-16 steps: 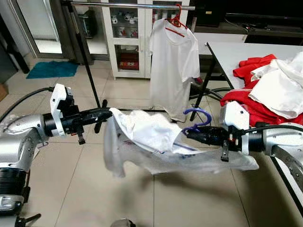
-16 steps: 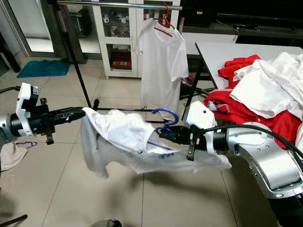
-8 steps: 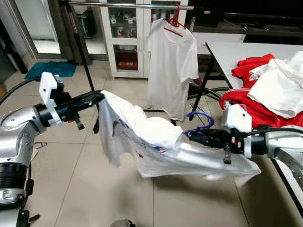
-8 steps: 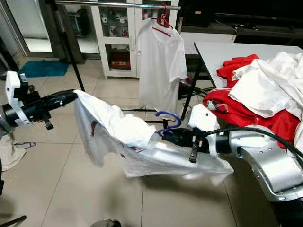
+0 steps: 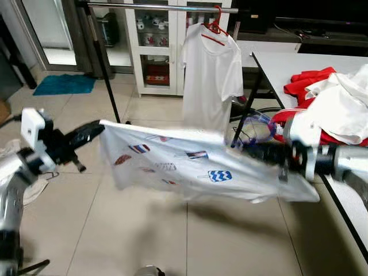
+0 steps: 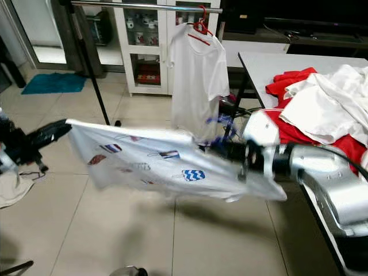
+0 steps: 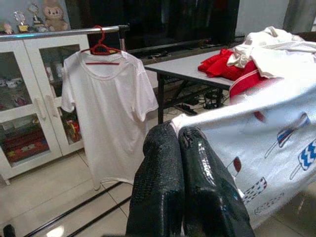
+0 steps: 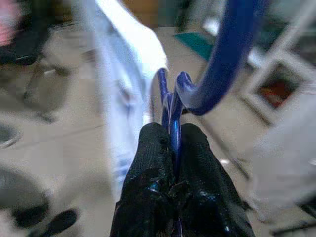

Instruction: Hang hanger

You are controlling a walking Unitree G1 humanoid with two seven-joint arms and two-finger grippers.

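A white T-shirt (image 5: 184,164) with small printed patches hangs stretched almost flat between my two arms above the tiled floor. My left gripper (image 5: 99,126) is shut on the shirt's left edge; the left wrist view has its fingers (image 7: 163,168) pinching the cloth (image 7: 256,148). The right gripper (image 5: 244,148) is shut on a blue hanger (image 5: 257,125) that sits inside the shirt's other end. Up close, the blue hanger (image 8: 232,54) passes between the closed fingers (image 8: 153,163). This side is motion-blurred.
A clothes rail (image 5: 161,6) crosses the top, with a white T-shirt on a red hanger (image 5: 211,75) and a slanted black rack pole (image 5: 106,75). A table (image 5: 287,63) at right carries red and white clothes (image 5: 339,103). Behind stand a white cabinet (image 5: 155,52) and a teal mat (image 5: 63,84).
My left arm has swung out to the left, pulling the bunched shirt taut and flat. The right gripper and hanger have shifted slightly right and up.
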